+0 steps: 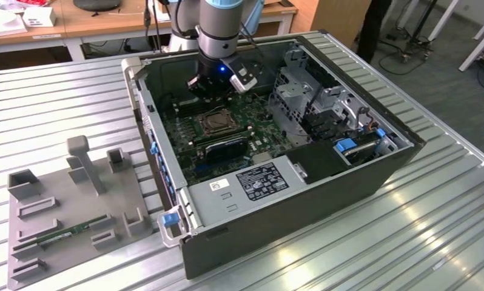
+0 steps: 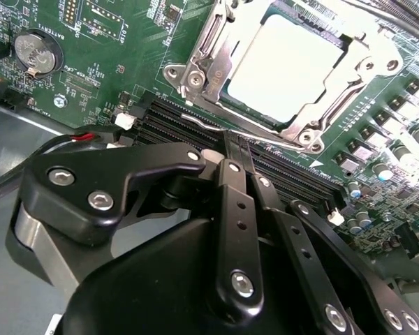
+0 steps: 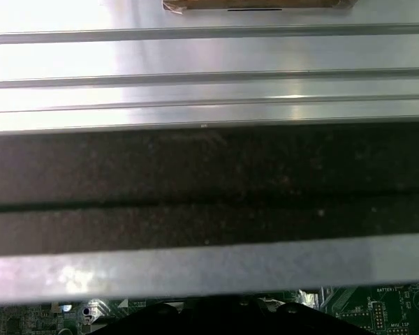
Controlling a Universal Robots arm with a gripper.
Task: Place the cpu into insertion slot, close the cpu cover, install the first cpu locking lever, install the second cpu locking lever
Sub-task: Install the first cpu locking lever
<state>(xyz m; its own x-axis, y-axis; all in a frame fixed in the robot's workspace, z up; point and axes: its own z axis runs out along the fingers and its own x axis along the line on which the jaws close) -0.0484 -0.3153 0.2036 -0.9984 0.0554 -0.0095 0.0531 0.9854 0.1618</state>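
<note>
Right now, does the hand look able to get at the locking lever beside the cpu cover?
Probably yes: in the second wrist view the hand is right at the locking lever that runs along the edge of the cpu cover, with nothing between them.

cpu [image 2: 283, 66] pale silver; cpu cover [image 2: 195, 68] silvery; circuit board [image 2: 91, 91] green; computer case [image 1: 307, 212] black.

The counter [image 1: 436, 206] is shiny metal with long ribs. A big open computer box [image 1: 323, 200] sits in its middle. A flat grey holder [image 1: 72, 209] lies beside it, on the exterior view's left.
</note>
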